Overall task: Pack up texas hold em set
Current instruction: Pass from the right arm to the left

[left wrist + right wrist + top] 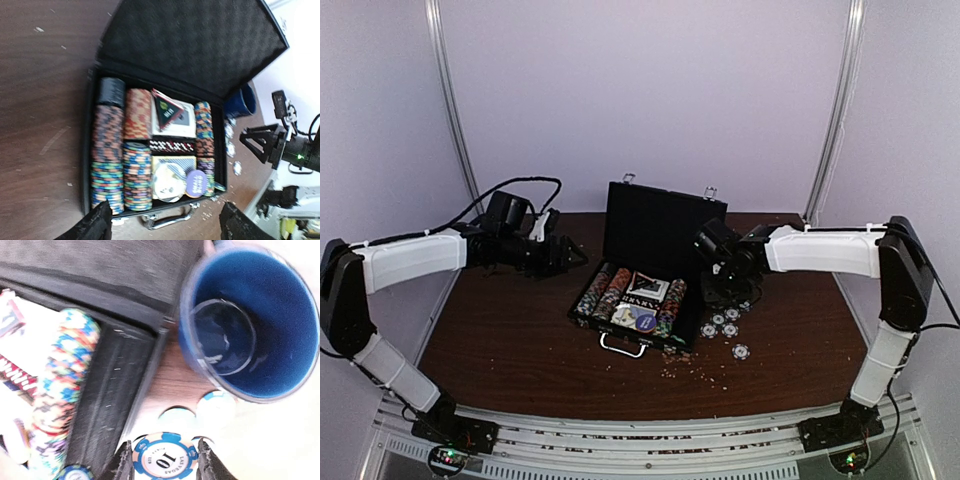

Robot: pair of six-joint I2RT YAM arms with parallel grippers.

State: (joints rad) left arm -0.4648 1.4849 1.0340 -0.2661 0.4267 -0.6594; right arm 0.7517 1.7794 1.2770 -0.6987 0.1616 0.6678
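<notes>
Looking down from the top view, the briefcase [638, 300] lies open at the middle of the table [510, 350], with its lid upright at the back and its silver handle [622, 345] facing the arm bases. Rows of striped chips [605, 292] and card decks [646, 290] fill its tray. The left gripper [570, 252] hangs to the left of the case, apart from it. The right gripper [725, 295] points down just beside the case's right edge, over loose chips [723, 322] scattered on the wood.

From the left wrist, that gripper's 2 dark fingers [95, 225] stand far apart at the bottom edge, with nothing between them; the case lies below. Chip columns line both sides of the tray, and the decks sit in the centre. A white disc [167, 182] and a purple disc [196, 182] lie on the nearer deck. The dark blue cup [242, 102] stands on the table by the case's far right corner.

From the right wrist, a blue-and-white chip [165, 455] marked 10 sits between the 2 fingers [122, 465], which touch its opposite edges at a middling width: it is gripped. Just beyond it, the cup shows its open mouth, with 2 pale chips [215, 407] on the table beside it. The case's black wall and 1 chip column run along the left.
</notes>
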